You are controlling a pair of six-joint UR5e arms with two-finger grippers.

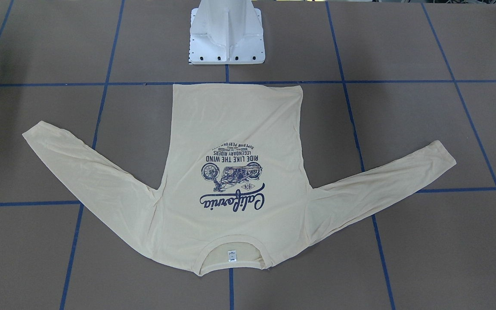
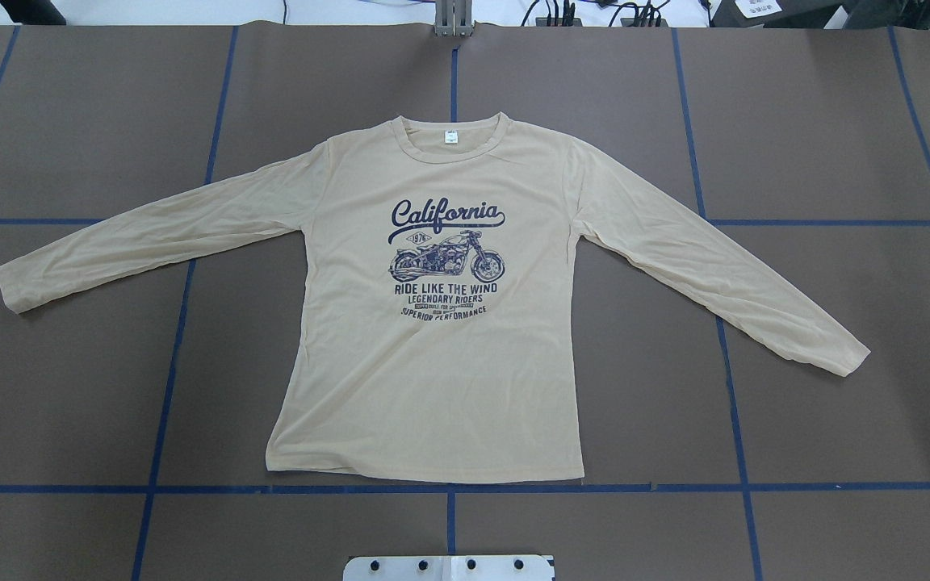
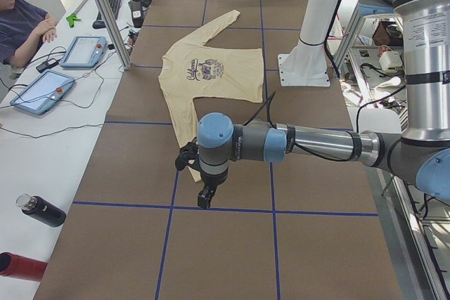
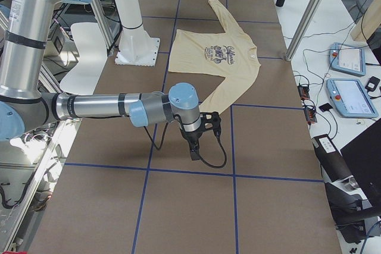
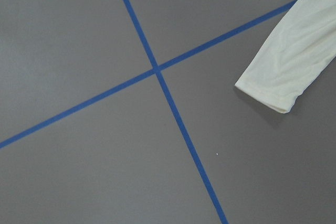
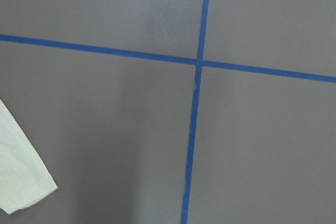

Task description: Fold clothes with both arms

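The cream-yellow long-sleeved shirt (image 2: pixel 433 387) lies flat, print side up, both sleeves spread out; its hem is near the robot base and its collar on the far side (image 1: pixel 235 125). My left gripper (image 3: pixel 204 198) hangs above the table past the end of one sleeve; that cuff (image 5: pixel 278 85) shows in the left wrist view. My right gripper (image 4: pixel 193 149) hangs past the other sleeve's end; that cuff (image 6: pixel 18 182) shows in the right wrist view. Both grippers show only in the side views, so I cannot tell whether they are open or shut.
The brown table (image 2: pixel 836 420) carries a grid of blue tape lines. The white pedestal base (image 1: pixel 226 34) stands at the shirt's hem side. Operator tablets (image 3: pixel 42 93) and a seated person (image 3: pixel 21 22) are beside the table; bottles (image 3: pixel 42 210) lie near its edge.
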